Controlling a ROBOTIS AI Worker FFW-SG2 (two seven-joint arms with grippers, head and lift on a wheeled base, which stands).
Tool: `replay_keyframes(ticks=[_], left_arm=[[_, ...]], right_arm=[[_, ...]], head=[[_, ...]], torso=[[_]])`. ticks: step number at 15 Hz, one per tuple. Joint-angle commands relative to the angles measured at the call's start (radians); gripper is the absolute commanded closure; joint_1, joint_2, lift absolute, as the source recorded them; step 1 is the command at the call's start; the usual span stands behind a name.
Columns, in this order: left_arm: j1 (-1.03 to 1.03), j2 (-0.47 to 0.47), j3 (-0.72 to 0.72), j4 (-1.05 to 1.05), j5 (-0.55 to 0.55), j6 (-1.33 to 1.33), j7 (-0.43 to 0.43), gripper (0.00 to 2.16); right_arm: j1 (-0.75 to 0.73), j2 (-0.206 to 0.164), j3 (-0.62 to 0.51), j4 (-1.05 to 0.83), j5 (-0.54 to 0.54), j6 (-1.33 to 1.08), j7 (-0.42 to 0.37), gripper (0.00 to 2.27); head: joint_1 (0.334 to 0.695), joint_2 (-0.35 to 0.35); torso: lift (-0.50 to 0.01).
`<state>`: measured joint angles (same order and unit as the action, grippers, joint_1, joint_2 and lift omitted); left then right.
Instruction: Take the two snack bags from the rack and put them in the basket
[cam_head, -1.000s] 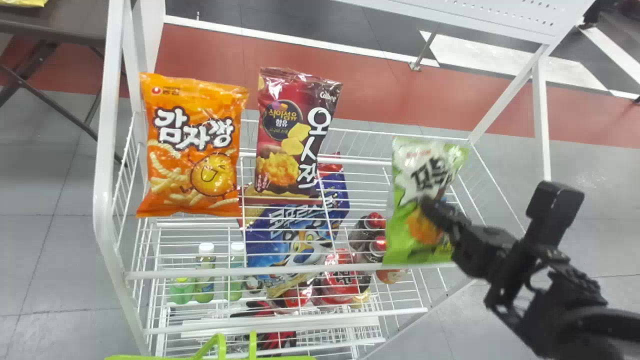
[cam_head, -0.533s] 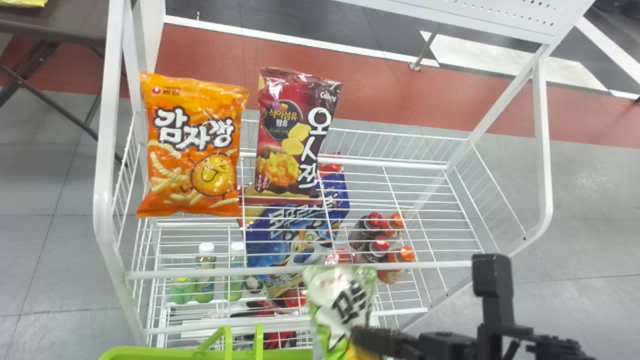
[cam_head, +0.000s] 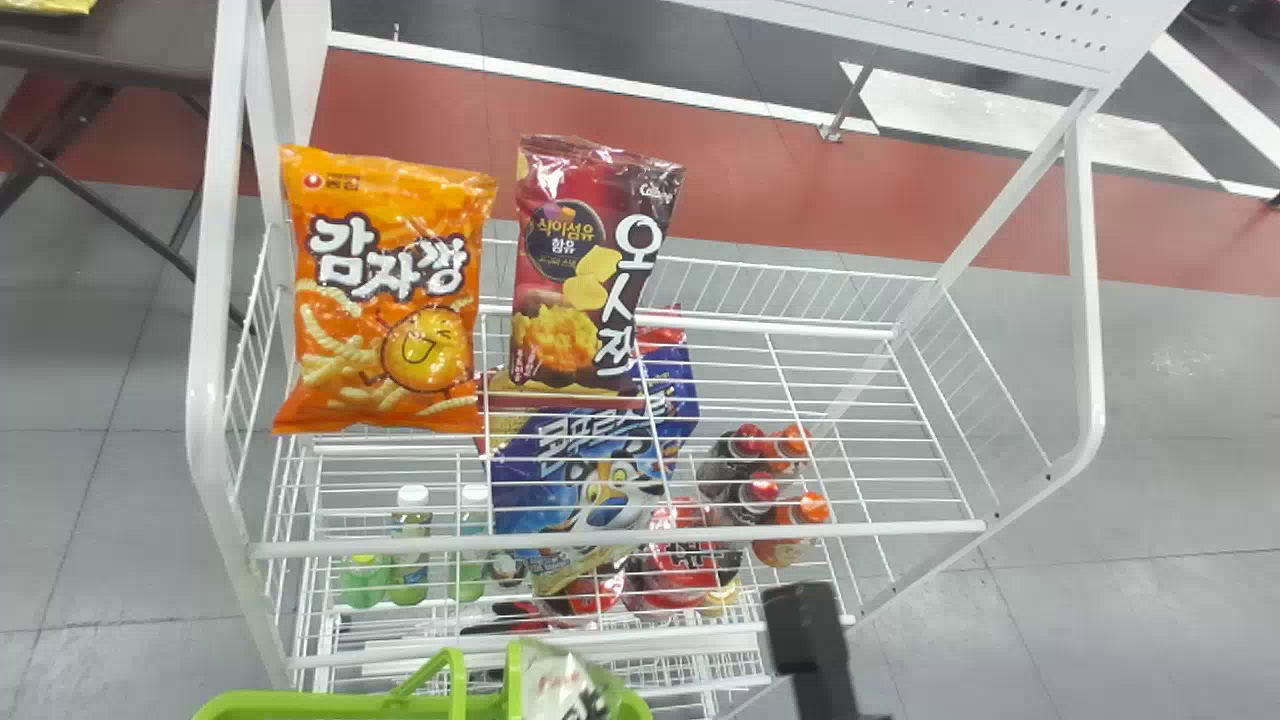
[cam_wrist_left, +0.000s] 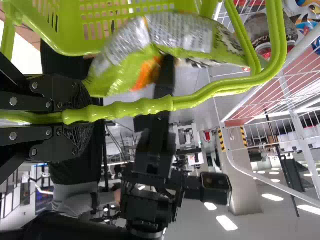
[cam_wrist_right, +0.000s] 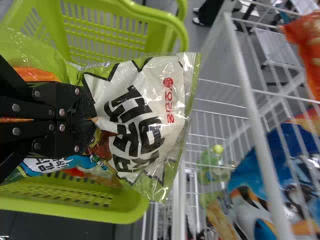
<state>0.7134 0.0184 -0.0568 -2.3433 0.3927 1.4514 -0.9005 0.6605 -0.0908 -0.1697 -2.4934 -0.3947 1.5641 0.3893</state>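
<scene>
Snack bag (cam_wrist_right: 145, 115) in green and white, up over the basket (cam_head: 330, 706) at its right end, and caught in the right gripper (cam_head: 812, 640). Grasping it partway along, with the two fingers (cam_wrist_right: 84, 105) pressed together on the wrapper. White, black-lettered end reaching out past the fingertips; green and orange part lying back alongside them. Hard to tell whether any of it dips below the basket's rim. Left gripper (cam_wrist_left: 85, 118) clenched around the basket's green handle (cam_wrist_left: 135, 107), beside the held bag.

Beyond the basket, white wire rack (cam_head: 207, 350). On its upper level, orange bag (cam_head: 385, 300) beyond the basket's left part and dark red bag (cam_head: 590, 270) beyond its right part, just beside each other and both well apart from the right gripper. Lower in the rack, also beyond the basket, blue bag (cam_head: 540, 500) seen through the wires, with small bottles (cam_head: 408, 585) toward the left. Dark table (cam_head: 110, 45) far beyond the basket, off to its left.
</scene>
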Motion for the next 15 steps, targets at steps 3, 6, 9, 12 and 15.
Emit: replay_keyframes(ticks=[3,6,9,12,15], left_arm=[[0.0,0.0,0.0,-0.001,0.0,-0.001,-0.001,1.57],[0.001,0.0,0.002,-0.001,0.0,-0.001,-0.008,1.57],[0.003,0.0,-0.001,-0.002,0.0,-0.001,-0.011,1.57],[0.008,0.0,-0.003,-0.005,0.0,-0.004,-0.012,1.57],[0.009,0.002,-0.006,-0.008,0.0,-0.004,-0.008,1.57]], right_arm=[[0.007,-0.021,0.144,0.068,0.088,0.008,-0.006,2.25],[0.007,-0.041,0.153,0.119,0.111,0.008,-0.006,1.91],[0.005,-0.04,0.078,0.107,0.086,0.008,0.003,0.0],[0.002,-0.037,0.01,0.102,0.048,-0.083,0.028,0.05],[0.014,-0.018,-0.071,0.071,-0.027,-0.196,0.114,0.05]], head=[[0.695,-0.35],[0.695,-0.35],[0.695,-0.35],[0.695,-0.35],[0.695,-0.35]], torso=[[-0.01],[-0.01],[-0.01],[-0.01],[-0.01]])
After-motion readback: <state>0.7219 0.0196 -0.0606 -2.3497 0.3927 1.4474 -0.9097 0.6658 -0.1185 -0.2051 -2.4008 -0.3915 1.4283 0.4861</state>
